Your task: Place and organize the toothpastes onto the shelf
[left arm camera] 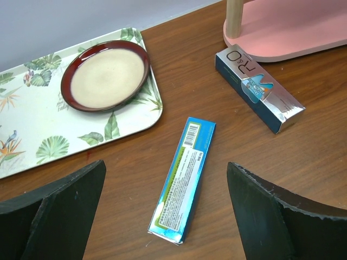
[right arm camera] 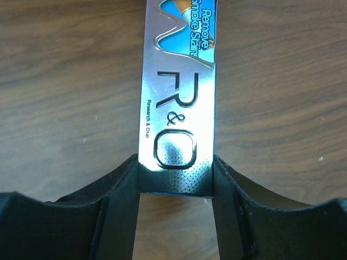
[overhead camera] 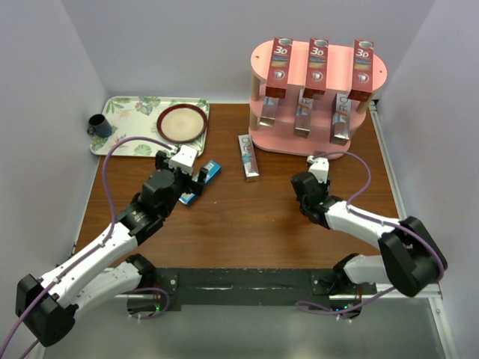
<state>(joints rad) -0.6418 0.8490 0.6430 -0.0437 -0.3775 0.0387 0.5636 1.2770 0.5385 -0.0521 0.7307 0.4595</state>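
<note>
- Left gripper (left arm camera: 165, 184): jaws wide, above teal carton (left arm camera: 187, 162) lying flat on table (left arm camera: 124, 227).
- Loose silver carton (left arm camera: 259, 89): flat on table, just beside shelf (left arm camera: 303, 27) base.
- Right gripper (right arm camera: 176, 179): fingers clamped on second silver carton (right arm camera: 179, 108).
- Shelf top tier: three red cartons (overhead camera: 317, 63).

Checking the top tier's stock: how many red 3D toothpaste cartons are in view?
3, all on the top board of the shelf: left red carton, middle, right. Others may be hidden.

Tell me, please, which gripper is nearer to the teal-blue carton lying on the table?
Left. The left gripper hovers directly over the teal-blue carton, open fingers either side. The right gripper is across the table near the shelf, shut on a silver carton.
</note>
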